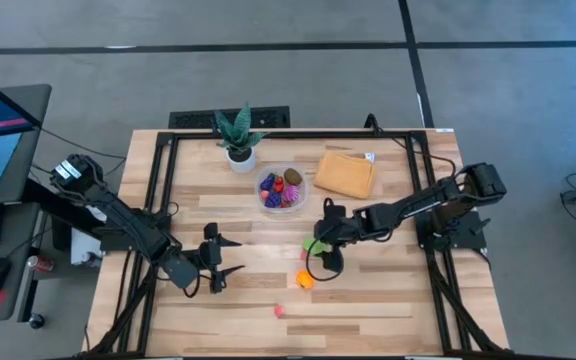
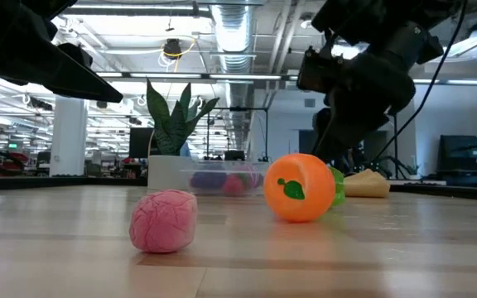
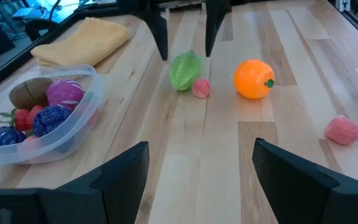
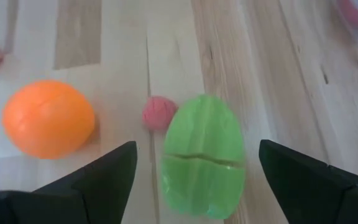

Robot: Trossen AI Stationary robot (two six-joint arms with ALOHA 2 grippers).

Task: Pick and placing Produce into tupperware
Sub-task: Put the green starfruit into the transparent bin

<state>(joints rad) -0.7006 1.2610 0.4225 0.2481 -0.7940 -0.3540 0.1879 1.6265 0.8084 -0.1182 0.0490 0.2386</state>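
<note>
Lying between the right gripper's spread fingers, green produce

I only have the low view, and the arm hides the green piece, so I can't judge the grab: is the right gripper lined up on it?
Observer: Yes. In the right wrist view the right gripper is open, and the green piece sits lined up between its two fingers, not yet gripped.
Operator: Is anything close enough to get in the way?
Observer: A small pink piece lies right beside the green one. The orange fruit lies apart from both.
Operator: And where is the left arm?
Observer: From above, the left gripper is open and holds nothing. It is over bare table to the left of the loose pieces.
</note>
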